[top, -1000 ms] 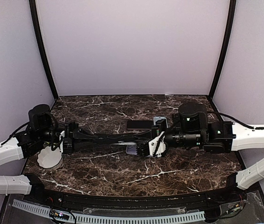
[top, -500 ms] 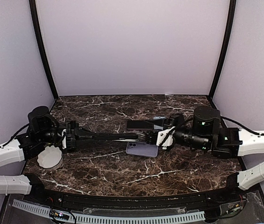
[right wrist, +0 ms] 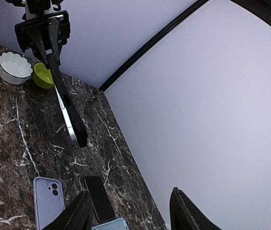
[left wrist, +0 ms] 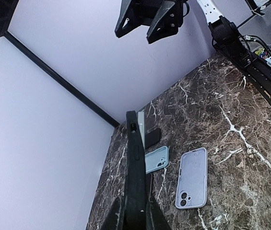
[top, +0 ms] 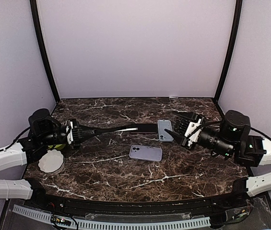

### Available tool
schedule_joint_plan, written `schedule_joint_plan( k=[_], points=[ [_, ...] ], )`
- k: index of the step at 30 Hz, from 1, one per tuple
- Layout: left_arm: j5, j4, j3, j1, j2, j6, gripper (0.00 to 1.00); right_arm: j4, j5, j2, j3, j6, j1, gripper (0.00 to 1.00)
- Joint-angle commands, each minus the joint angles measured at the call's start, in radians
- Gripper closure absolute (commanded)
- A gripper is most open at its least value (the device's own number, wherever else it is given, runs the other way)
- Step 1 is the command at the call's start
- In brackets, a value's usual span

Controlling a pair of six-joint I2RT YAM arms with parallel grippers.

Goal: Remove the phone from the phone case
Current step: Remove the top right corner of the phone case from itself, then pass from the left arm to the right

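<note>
L gripper [top: 77,133]: clamped on one end of phone [top: 111,130], jaws tight on it.
Phone: off the table, edge-on, lengthwise out from L fingers toward table centre; still in its black case.
Another case [top: 146,153]: lavender, flat on table [top: 125,184], cam cutout showing; in front of held phone's far end, not touching it.
R gripper [top: 172,123]: jaws apart, nothing btwn them; off to the right of the case, above table, fingers pointing toward L arm.
Blue case [top: 164,130]: flat on table, behind lavender case, just by R fingertips in top view.
2nd dark phone [right wrist: 98,198]: flat on table, just beside blue case.
White bowl [top: 51,161]: near-left of table, by L arm.
Green bowl [right wrist: 43,76]: touching or right next to white bowl, can't tell which.
</note>
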Motion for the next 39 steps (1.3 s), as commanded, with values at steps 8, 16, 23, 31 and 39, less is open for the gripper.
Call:
schedule_joint_plan(
  k=[8,16,23,31,39],
  points=[
    [0.078,0.178,0.021,0.01,-0.003,-0.249,1.0,-0.177,-0.322,0.051,0.092,0.188,-0.018,0.43],
    [0.149,0.269,0.022,0.011,0.011,-0.42,1.0,-0.288,-0.562,0.144,0.214,0.252,-0.062,0.46],
    [0.197,0.323,0.021,0.011,0.037,-0.497,1.0,-0.28,-0.609,0.195,0.233,0.254,-0.064,0.46],
    [0.26,0.321,0.02,0.011,0.048,-0.502,1.0,-0.249,-0.631,0.24,0.249,0.256,-0.064,0.47],
    [0.264,0.308,0.016,0.011,0.041,-0.486,1.0,-0.246,-0.655,0.243,0.262,0.251,-0.068,0.47]
  ],
)
